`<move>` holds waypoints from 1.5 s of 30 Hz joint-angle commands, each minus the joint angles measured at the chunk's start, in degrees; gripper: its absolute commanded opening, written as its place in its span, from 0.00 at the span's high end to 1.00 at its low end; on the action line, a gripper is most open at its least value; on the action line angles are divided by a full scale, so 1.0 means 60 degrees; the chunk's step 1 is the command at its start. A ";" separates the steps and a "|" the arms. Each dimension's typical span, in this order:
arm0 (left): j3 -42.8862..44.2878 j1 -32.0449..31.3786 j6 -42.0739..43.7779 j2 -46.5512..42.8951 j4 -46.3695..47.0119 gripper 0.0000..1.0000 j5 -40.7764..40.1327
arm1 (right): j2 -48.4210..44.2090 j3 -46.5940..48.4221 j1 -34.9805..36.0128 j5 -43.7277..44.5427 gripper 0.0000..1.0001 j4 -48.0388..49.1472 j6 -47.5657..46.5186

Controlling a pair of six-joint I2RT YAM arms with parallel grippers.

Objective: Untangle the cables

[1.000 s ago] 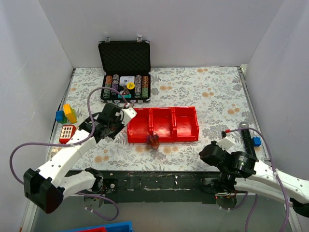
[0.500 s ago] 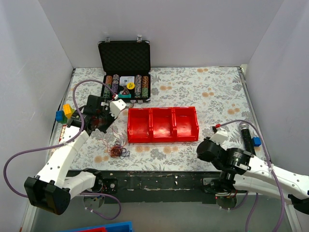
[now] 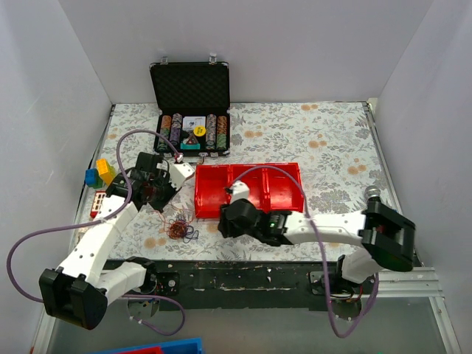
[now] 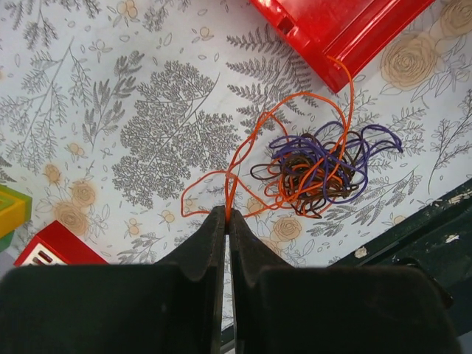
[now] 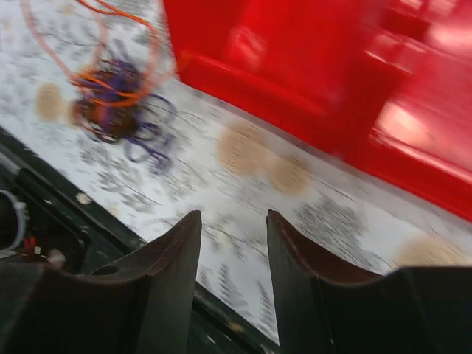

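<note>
The left gripper [image 4: 226, 218] pinches shut on one orange strand of the cables [image 4: 313, 171], clumped beside the red bin [image 4: 335, 29]. The right gripper [image 5: 232, 225] gapes empty (nothing pins the clump), so pulling may just drag or tighten it.

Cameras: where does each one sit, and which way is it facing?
Top external: above and behind the bases, looking down at the table; left arm and right arm show.
Left wrist: over the cables, looking down; left gripper shut on an orange strand.
Right wrist: low, facing cables and red tray; open right gripper shows.
Shared: cables and tray in all three.
</note>
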 commanded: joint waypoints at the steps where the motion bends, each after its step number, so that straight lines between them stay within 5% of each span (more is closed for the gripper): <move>1: -0.0508 0.0020 -0.0022 -0.0457 0.0237 1.00 -0.0409 | 0.1602 0.1509 0.0409 -0.0608 0.47 0.2078 -0.0853; 4: -0.0845 0.0005 0.0036 -0.0662 0.0383 1.00 -0.0542 | 0.2598 0.2008 0.0468 -0.0960 0.26 0.2650 -0.0853; 11: -0.1095 0.0005 0.0109 -0.0955 0.0457 1.00 -0.0615 | 0.3846 0.3078 0.0454 -0.1150 0.29 0.2183 -0.0663; 16: -0.1213 0.0005 0.0139 -0.0985 0.0603 1.00 -0.0644 | 0.4212 0.3166 0.0454 -0.1238 0.42 0.2051 -0.0384; 21: -0.1184 0.0020 0.0081 -0.0941 0.0648 1.00 -0.0645 | 0.4564 0.3445 0.0454 -0.1253 0.67 0.1787 -0.0209; 25: -0.1096 0.0020 0.0037 -0.0883 0.0604 1.00 -0.0586 | 0.4667 0.3430 0.0454 -0.1283 0.74 0.1670 -0.0150; 29: -0.1008 0.0005 -0.0008 -0.0868 0.0589 1.00 -0.0600 | 0.4565 0.3299 0.0454 -0.1064 0.99 0.1218 -0.0091; 37: -0.1285 0.0005 0.0036 -0.0868 0.0895 1.00 -0.0906 | 0.1860 0.0695 0.0497 0.0254 0.99 0.0396 0.0918; 45: -0.2500 0.0005 0.0709 -0.1146 0.1760 1.00 -0.1845 | -0.2914 -0.2163 0.0746 0.1821 0.99 -0.3377 0.3551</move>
